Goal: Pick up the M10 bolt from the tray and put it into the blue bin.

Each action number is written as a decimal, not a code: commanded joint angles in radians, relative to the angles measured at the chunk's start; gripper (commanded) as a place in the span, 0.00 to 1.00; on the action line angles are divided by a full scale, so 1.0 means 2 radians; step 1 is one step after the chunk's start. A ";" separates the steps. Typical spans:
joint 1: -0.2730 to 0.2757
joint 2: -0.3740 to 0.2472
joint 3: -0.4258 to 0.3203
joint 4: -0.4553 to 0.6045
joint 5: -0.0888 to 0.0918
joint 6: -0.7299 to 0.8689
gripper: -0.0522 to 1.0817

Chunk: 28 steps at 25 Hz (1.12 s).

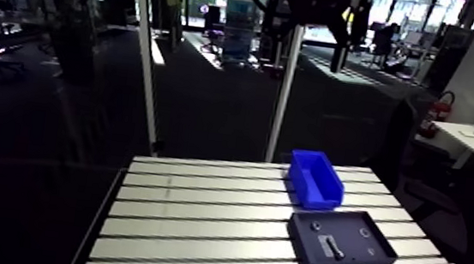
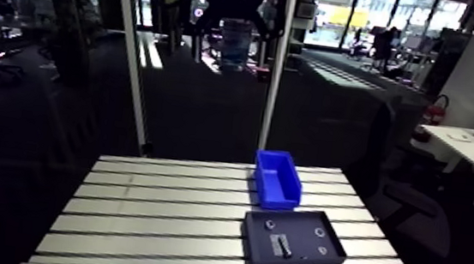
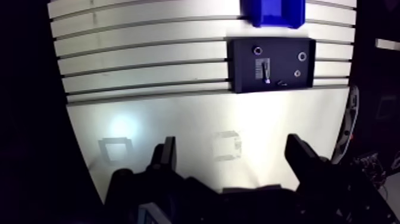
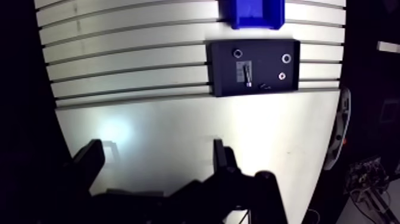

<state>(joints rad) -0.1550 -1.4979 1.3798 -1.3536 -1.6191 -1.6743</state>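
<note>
M10 bolt [image 3: 262, 70] lies flat in the dark tray [image 3: 245, 80], towards the middle of the tray's floor, with its length running from the gripper's side towards the bin's side. It is small from where I stand, and I cannot make out head from thread. Nothing touches it.

Three small ring-shaped parts [image 3: 302, 56] share the tray: one just beyond the bolt's far end, and two off to one side. A small dark piece [image 3: 281, 83] lies near the tray's closer edge. All of these sit apart from the bolt.

The blue bin [image 3: 272, 12] stands just beyond the tray on its far side, with its open top up. In the wrist view a thin strip of table shows between the two. Both rest on the slotted part of the aluminium table [image 3: 149, 59]. The tray's closer edge lies near where the slots give way to a smooth plate.

The gripper [image 3: 234, 156] hangs high over that smooth plate, well short of the tray. Its two dark fingers [image 3: 168, 154] are spread wide, with nothing between them but bare metal far below. Two faint square marks [image 3: 226, 145] show on the plate beneath it, along with a bright patch of reflected light
</note>
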 commanded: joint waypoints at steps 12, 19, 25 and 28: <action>-0.005 -0.005 -0.022 0.009 -0.001 -0.002 0.06; -0.007 0.000 -0.014 0.005 -0.007 -0.008 0.06; -0.035 0.002 -0.004 -0.006 -0.007 -0.061 0.06; -0.047 0.002 0.017 -0.033 -0.005 -0.116 0.06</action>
<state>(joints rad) -0.2118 -1.4958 1.3683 -1.3644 -1.6330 -1.7755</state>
